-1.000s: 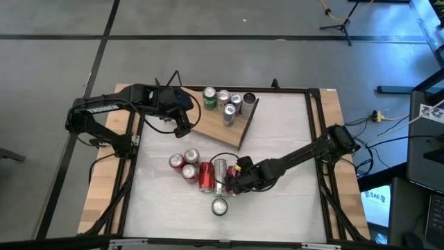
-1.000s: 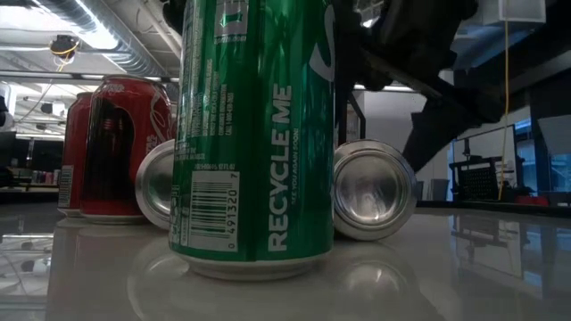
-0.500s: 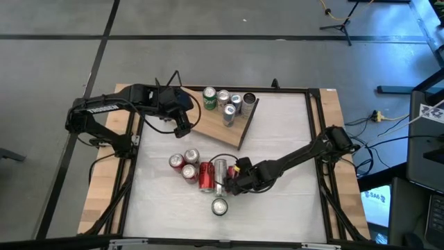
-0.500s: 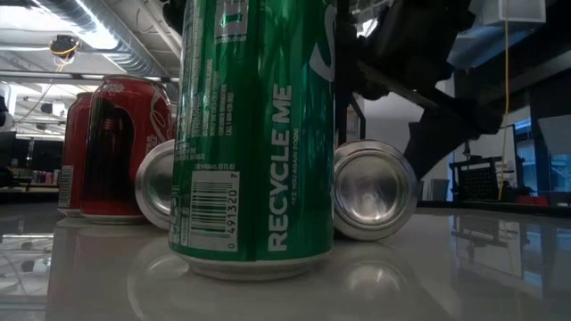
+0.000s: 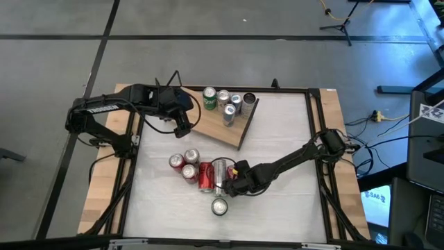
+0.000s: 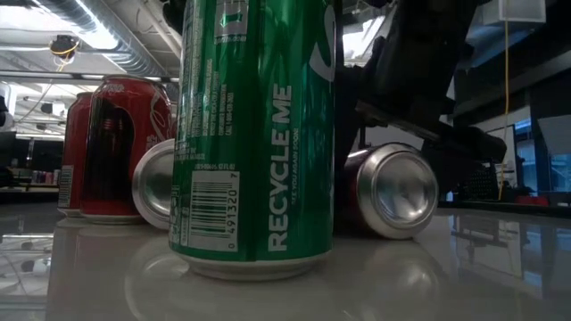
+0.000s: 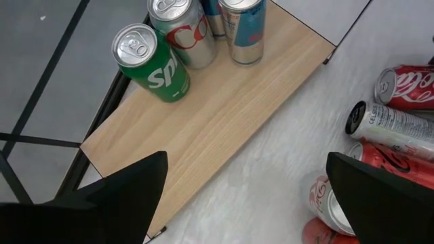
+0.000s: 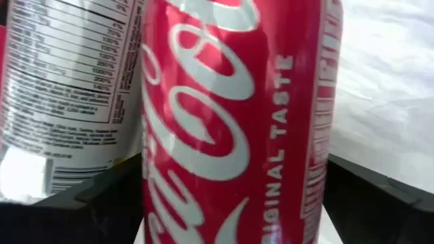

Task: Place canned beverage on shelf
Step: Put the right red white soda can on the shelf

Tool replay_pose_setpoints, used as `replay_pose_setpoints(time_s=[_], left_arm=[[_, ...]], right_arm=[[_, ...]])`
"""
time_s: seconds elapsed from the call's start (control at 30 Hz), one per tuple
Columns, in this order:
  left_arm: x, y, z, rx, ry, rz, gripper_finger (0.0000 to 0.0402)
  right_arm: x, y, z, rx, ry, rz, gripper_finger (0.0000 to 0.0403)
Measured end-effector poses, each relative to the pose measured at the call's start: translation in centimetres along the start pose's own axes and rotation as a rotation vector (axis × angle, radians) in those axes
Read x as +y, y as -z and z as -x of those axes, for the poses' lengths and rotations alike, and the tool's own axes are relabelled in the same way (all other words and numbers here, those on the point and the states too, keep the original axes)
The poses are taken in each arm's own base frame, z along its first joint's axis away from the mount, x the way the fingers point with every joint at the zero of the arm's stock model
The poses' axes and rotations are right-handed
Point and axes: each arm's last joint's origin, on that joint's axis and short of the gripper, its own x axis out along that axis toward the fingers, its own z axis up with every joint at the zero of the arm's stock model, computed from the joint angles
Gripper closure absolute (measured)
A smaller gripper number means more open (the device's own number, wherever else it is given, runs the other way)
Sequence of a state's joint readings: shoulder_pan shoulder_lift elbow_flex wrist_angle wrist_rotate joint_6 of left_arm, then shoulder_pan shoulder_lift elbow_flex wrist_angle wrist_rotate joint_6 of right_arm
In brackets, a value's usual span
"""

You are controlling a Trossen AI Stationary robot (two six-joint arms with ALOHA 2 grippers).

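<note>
The shelf is a wooden board lying aslant at the table's far middle, with several upright cans on its far end. My right gripper is open and points steeply down. Its fingers stand on either side of a red cola can that lies on its side, mostly hidden under the gripper in the high view. In the low view that can shows its silver end. A silver can lies just to its left. My left gripper hangs open above the shelf's left end. My right gripper comes from above, slanting in from the table's right, with its fingers across the lying red can's rounded side. The can rests on the table. Whether a finger touches it now I cannot tell.
Left of the silver can lies another red can, and two upright red cans and a silver one stand farther left. A green can stands upright close to the near edge, filling the low view. Bare tabletop lies to the right.
My right gripper has come down, lowering over the lying red can. In the low view that can has turned: its near end has swung toward the table's right, so that its red side now shows.
</note>
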State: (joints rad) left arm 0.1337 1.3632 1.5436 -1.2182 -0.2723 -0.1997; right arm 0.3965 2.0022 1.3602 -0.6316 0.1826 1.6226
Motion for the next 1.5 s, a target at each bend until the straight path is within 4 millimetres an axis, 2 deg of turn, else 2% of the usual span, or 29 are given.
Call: replay_pose_setpoints(time_s=[0.1,0.33,0.67,0.8,1.03,1.33,1.5], left_arm=[[0.0,0.0,0.0,0.000,0.000,0.000,0.0012],[0.0,0.0,0.0,0.000,0.000,0.000,0.0012],[0.0,0.0,0.0,0.000,0.000,0.000,0.0012],[0.0,0.0,0.0,0.000,0.000,0.000,0.0012],[0.0,0.0,0.0,0.000,0.000,0.000,0.0012],[0.0,0.0,0.0,0.000,0.000,0.000,0.0012],[0.0,0.0,0.0,0.000,0.000,0.000,0.0012]], right_arm=[[0.0,0.0,0.0,0.000,0.001,0.000,0.0038],[0.0,0.0,0.0,-0.012,0.001,0.008,0.0114],[0.0,0.0,0.2,-0.007,-0.004,0.061,0.0106],[0.0,-0.2,1.3,-0.013,-0.018,0.096,0.0107],[-0.2,-0.9,4.9,-0.046,-0.062,0.159,0.0112],[-2.2,-2.6,12.6,-0.098,-0.119,0.254,0.0111],[-4.2,-3.6,17.3,-0.118,-0.179,0.308,0.0108]])
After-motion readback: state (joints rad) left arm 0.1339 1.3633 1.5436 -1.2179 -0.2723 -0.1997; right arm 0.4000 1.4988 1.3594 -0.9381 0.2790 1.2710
